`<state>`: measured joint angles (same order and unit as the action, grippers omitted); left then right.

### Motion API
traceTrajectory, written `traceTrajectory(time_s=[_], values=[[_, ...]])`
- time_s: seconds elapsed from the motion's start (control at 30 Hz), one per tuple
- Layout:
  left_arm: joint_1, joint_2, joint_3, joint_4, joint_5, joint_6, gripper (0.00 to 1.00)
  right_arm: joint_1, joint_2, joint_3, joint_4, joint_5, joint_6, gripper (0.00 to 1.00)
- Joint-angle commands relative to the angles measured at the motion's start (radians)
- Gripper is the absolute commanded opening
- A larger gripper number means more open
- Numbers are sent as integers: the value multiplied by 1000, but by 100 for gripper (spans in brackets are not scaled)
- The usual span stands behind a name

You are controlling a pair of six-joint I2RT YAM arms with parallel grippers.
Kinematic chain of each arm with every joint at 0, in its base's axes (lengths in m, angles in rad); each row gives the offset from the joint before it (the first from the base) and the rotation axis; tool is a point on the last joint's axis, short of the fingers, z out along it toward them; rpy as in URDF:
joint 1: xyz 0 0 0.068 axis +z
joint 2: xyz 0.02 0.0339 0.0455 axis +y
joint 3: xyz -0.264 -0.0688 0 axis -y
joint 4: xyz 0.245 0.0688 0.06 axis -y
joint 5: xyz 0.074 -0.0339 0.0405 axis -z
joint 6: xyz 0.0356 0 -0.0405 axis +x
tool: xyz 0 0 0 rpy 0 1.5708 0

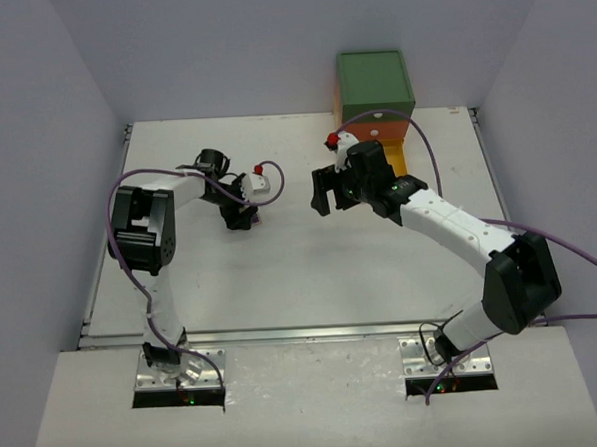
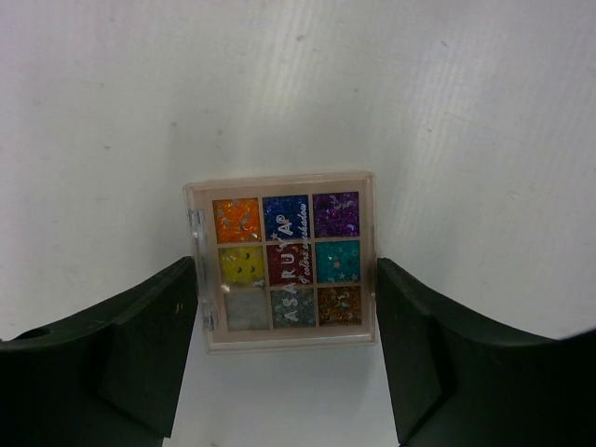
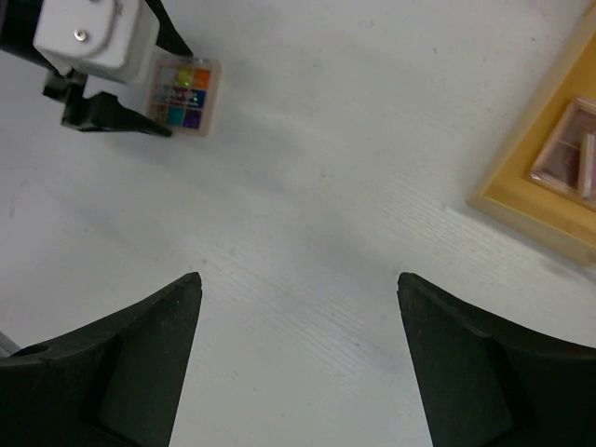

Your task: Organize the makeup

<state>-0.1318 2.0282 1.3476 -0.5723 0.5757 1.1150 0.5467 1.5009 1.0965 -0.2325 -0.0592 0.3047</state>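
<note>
A small square palette (image 2: 284, 265) with a pink-tan frame and nine glittery colour pans lies flat on the white table. My left gripper (image 2: 286, 279) straddles it, and each finger presses against one side of it. In the right wrist view the same palette (image 3: 184, 96) shows at the top left under the left arm's fingers (image 3: 116, 119). From above, the left gripper (image 1: 243, 218) points down at the table's left middle. My right gripper (image 1: 324, 194) hovers near the centre, and in its own view the right gripper (image 3: 298, 279) stands open over bare table. Two more palettes (image 3: 570, 149) lie in the yellow drawer (image 3: 521, 200).
The drawer chest (image 1: 373, 84), green on top, stands at the back right, with its yellow drawer (image 1: 400, 160) pulled out beneath the right arm. Grey walls close in the table on the left, right and back.
</note>
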Motion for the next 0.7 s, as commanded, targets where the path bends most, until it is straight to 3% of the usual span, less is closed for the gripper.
traceTrajectory(time_s=[0.0, 0.4, 0.67], values=[[-9, -116, -112, 56, 43, -42, 0, 53, 46, 12, 141, -78, 132, 86], [-10, -374, -236, 33, 190, -119, 0, 64, 256, 135, 279, -301, 331, 86], [-9, -487, -284, 20, 246, -113, 0, 64, 454, 266, 388, -499, 486, 77]])
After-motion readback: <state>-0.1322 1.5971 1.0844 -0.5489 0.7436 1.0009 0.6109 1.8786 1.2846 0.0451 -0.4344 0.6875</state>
